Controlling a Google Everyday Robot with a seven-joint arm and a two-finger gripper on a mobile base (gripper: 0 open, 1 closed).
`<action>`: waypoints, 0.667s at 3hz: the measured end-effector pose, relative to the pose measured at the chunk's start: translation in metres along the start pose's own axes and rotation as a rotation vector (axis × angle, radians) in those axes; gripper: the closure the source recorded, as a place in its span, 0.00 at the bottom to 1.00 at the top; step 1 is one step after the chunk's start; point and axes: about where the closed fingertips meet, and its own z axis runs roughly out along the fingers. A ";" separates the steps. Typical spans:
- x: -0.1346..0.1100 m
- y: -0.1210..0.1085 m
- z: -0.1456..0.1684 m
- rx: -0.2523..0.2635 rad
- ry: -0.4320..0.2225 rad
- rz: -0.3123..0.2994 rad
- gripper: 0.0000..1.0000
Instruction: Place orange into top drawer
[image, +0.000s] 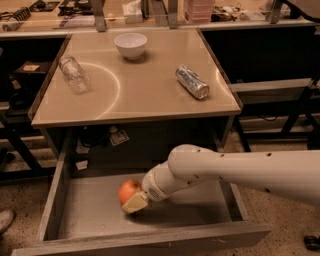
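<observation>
Grey top drawer (90, 212) open: my pincer (131, 198) pinches the orange (128, 190) left of centre, side walls well apart.

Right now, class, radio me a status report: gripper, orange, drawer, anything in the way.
Gripper low inside open top drawer, shut on orange. Orange over drawer's left half, not yet released. Nothing seen blocking the drop.

A glossy beige square table top (150, 85) is flanked by dark shelving units (272, 87), backed by a cluttered wooden bench (45, 25), and set on speckled beige flooring (25, 242) under warm light.
</observation>
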 end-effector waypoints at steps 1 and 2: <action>0.000 0.000 0.000 0.000 0.000 0.000 0.81; 0.000 0.000 0.000 0.000 0.000 0.000 0.58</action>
